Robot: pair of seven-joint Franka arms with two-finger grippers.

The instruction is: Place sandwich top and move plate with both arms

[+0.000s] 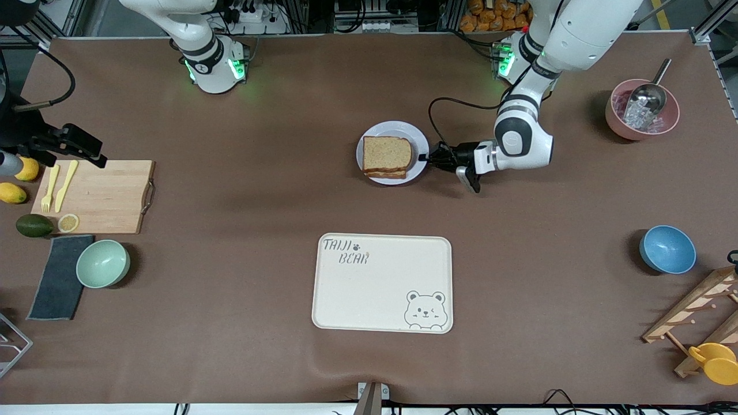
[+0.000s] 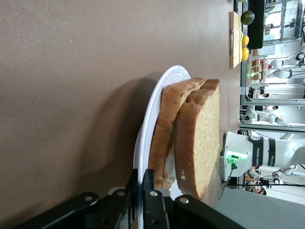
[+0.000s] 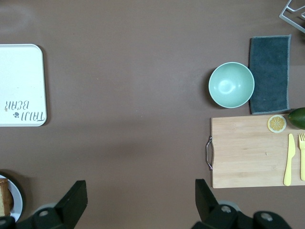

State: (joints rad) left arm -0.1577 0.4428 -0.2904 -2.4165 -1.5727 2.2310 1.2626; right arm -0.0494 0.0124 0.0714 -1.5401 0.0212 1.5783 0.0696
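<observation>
The plate (image 1: 420, 144) lies on the table between the arm bases and the tray. On it sits the sandwich top (image 1: 387, 153), a brown slice stacked on a lower slice (image 1: 385, 173). My left gripper (image 1: 429, 157) lies low beside the plate, at the side toward the left arm's end, shut on its rim. In the left wrist view the gripper (image 2: 142, 179) pinches the plate (image 2: 162, 86) edge, with the sandwich top (image 2: 202, 138) just past it. My right gripper (image 1: 86, 151) hangs open and empty high over the cutting board's corner; its jaws (image 3: 139, 186) stand wide apart.
A cream bear-print tray (image 1: 381, 282) lies nearer the front camera than the plate. Toward the right arm's end: cutting board (image 1: 104, 196) with yellow cutlery, green bowl (image 1: 102, 263), dark cloth (image 1: 57, 276). Toward the left arm's end: pink bowl with scoop (image 1: 640, 112), blue bowl (image 1: 667, 249), wooden rack (image 1: 697, 311).
</observation>
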